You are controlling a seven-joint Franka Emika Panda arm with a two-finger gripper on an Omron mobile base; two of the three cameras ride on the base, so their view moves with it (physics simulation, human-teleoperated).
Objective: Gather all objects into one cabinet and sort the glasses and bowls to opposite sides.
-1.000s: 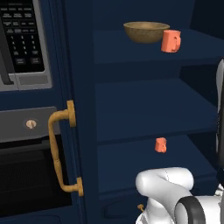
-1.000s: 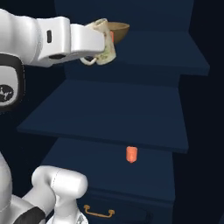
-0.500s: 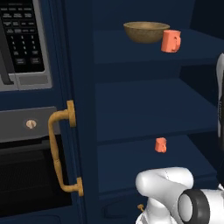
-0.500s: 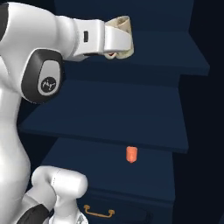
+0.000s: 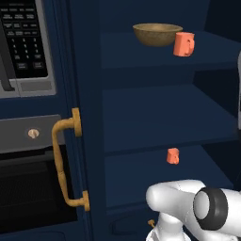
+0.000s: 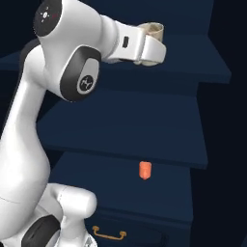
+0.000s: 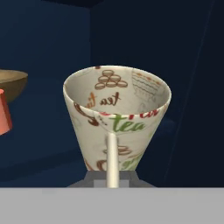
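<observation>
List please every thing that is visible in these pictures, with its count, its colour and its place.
bowl: 1, olive-brown, top shelf of the cabinet, left of an orange cup.
orange cups: 2, coral-orange; one on the top shelf beside the bowl, one on a lower shelf.
cream cup: 1, cream with printed tea words, held in the gripper, upright.
cabinet: 1, dark navy, open, door with brass handle.
microwave: 1, black and grey, upper left.
gripper: 1, white, shut on the cream cup at top-shelf height.

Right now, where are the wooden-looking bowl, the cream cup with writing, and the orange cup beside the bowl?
olive-brown bowl (image 5: 156, 34), left base view, outer wall.
cream cup (image 7: 117, 124), hand view, front wall.
coral-orange cup (image 5: 181, 44), left base view, body.
</observation>
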